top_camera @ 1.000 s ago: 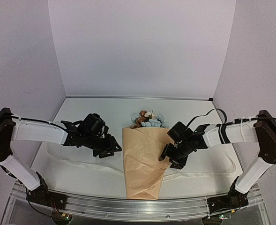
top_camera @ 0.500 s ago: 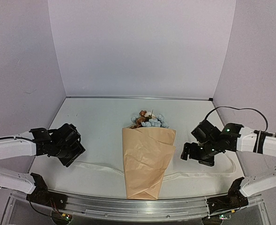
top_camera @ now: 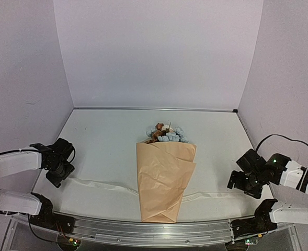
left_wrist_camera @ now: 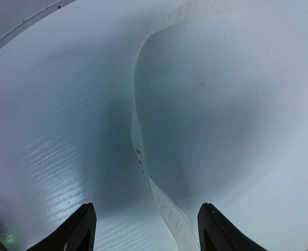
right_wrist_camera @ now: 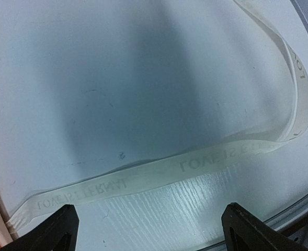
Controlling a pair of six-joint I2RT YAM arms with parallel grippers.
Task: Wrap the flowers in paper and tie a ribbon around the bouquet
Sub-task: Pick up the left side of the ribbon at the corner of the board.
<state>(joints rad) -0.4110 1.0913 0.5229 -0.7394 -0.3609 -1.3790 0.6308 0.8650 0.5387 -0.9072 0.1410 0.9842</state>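
The bouquet (top_camera: 166, 178) lies in the middle of the tabletop (top_camera: 106, 141). Its narrow folded tip points toward the arms' bases and its wide mouth points away from them. The paper (top_camera: 161, 191) is a creased tan cone with one flap folded over the other. At its far end the flowers (top_camera: 166, 134) poke out as a tight cluster of pale blue round heads with a few brown-orange ones among them.

What the coming move hangs on is the ribbon (top_camera: 109, 185). It lies flat, crosswise to the bouquet's length, and meets the paper's edges on both sides of the lower half. From that I'd say it passes underneath. On the left of the bouquet it trails out in a gentle curve. On the right it runs outward and then loops back on itself. It is cream, thin and limp, with faint printed lettering showing on the right stretch.

The left gripper (top_camera: 58, 177) hangs well out to the left of the bouquet, just over the ribbon's left tail. Its fingers are spread and holding nothing. In its wrist view the strip runs from between the fingertips away from the bouquet.

The right gripper (top_camera: 236, 181) sits well out to the right, spread very wide and also empty. The ribbon lies across in front of its fingers rather than between them.

Each arm is nearer its own end, so tying looks to start with each one dropping onto its own side's tail. The wrap looks finished, but the flaps rest loose, with nothing binding them yet.
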